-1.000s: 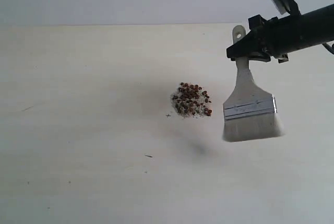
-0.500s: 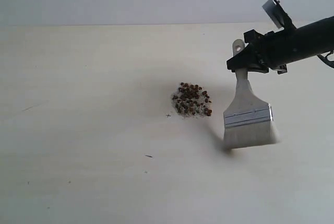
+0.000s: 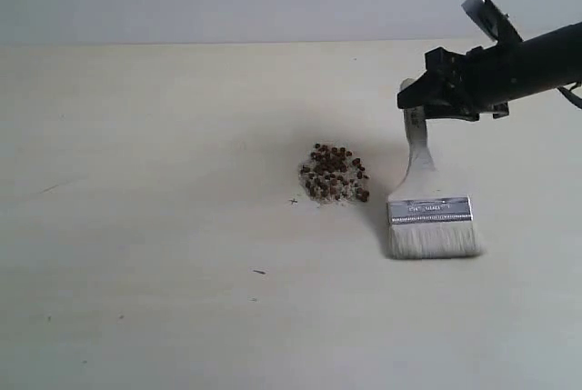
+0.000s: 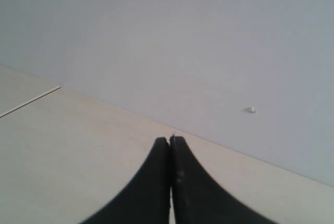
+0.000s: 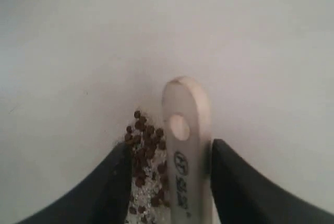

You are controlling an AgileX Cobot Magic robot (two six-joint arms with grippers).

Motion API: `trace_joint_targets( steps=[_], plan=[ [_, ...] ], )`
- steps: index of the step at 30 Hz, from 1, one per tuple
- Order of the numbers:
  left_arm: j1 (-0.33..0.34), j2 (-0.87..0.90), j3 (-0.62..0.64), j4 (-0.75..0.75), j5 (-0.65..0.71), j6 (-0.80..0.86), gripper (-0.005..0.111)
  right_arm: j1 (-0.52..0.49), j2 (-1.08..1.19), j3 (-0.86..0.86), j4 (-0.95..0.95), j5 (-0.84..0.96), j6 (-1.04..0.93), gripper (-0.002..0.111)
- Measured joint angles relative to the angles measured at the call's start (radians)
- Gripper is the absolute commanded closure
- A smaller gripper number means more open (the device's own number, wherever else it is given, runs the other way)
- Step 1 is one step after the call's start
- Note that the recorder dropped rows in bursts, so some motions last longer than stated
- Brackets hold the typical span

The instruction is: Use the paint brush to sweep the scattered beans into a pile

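The right jaws stand spread wider than the pale cream wooden handle of the flat paint brush (image 3: 430,212), whose holed end lies between them. Its whitish bristles rest on the pale desk (image 3: 136,226), beyond the jaw tips. The small pile of reddish-brown beans and pale grit (image 3: 335,173) lies near these jaws, beside the handle. The left jaws are pressed together, holding nothing.

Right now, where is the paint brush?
In the exterior view the paint brush stands tilted, bristles down, on the right of the table, just right of the pile, its handle end between the open jaws of the right gripper.
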Motion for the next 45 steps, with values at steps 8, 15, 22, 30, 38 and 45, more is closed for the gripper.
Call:
trace_joint_targets(
  steps=[8,15,22,30,38,45],
  plan=[
    [0.000,0.000,0.000,0.000,0.000,0.000,0.107,0.000,-0.137,-0.109,-0.085,-0.091,0.192,0.102],
    [0.000,0.000,0.000,0.000,0.000,0.000,0.107,0.000,-0.447,0.054,-0.655,-0.375,0.613,0.108],
    [0.000,0.000,0.000,0.000,0.000,0.000,0.107,0.061,-0.883,0.542,-0.652,-0.982,0.652,0.108],
    [0.000,0.000,0.000,0.000,0.000,0.000,0.107,0.194,-1.205,0.946,-0.685,-1.262,0.663,0.108],
    [0.000,0.000,0.000,0.000,0.000,0.000,0.107,0.259,-1.443,1.170,-0.791,-1.381,0.700,0.108],
    [0.000,0.000,0.000,0.000,0.000,0.000,0.107,0.259,-1.560,1.194,-1.029,-1.249,0.926,0.108]
  ],
)
